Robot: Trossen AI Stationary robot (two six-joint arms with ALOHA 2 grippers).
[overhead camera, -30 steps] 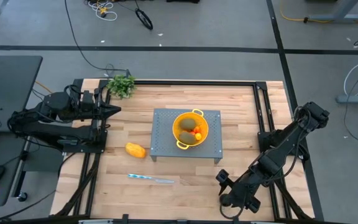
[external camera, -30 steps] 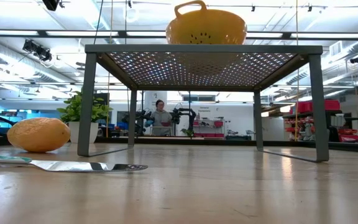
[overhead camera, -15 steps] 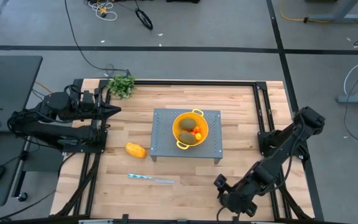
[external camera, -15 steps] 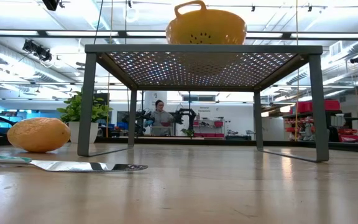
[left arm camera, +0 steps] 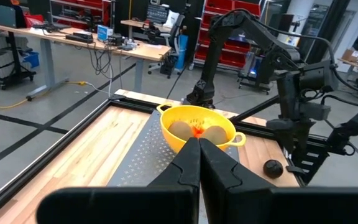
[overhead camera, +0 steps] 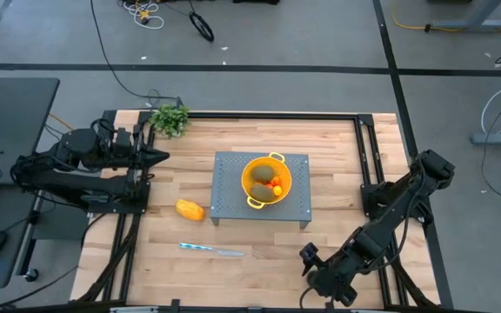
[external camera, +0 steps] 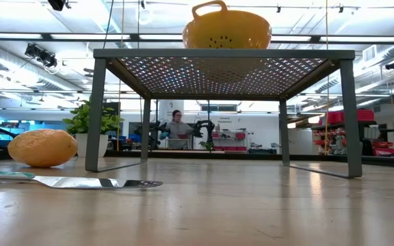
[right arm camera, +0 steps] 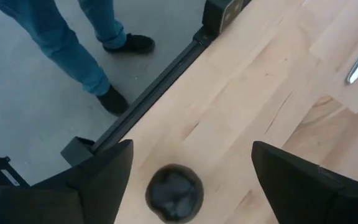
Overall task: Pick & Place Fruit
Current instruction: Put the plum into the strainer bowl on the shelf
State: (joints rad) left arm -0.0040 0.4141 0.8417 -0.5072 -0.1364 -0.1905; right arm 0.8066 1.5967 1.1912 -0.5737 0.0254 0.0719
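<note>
Right end effector [right arm camera: 185, 165] spread wide, empty, above small blackish fruit [right arm camera: 174, 191] near counter [overhead camera: 259, 252] edge. Left end effector [left arm camera: 199, 163] closed, empty. Yellow-orange oblong fruit [overhead camera: 190, 209] beside rack [overhead camera: 229, 200]; colander [overhead camera: 266, 181] with brownish-green ovals [overhead camera: 263, 176].

**Yellow bowl, grey stand, pale wood**

The colander [overhead camera: 267, 180] was bright yellow, dotted with small holes. In it lay two brownish-green ovals [overhead camera: 268, 184] and tiny orange-red balls [overhead camera: 277, 181]. The perforated stand [overhead camera: 231, 193] was grey, the surface [overhead camera: 259, 248] pale striped wood. A yellow-orange oblong fruit [overhead camera: 190, 209], a silvery knife [overhead camera: 210, 250] and a blackish round fruit [right arm camera: 174, 192] lay on it.
</note>
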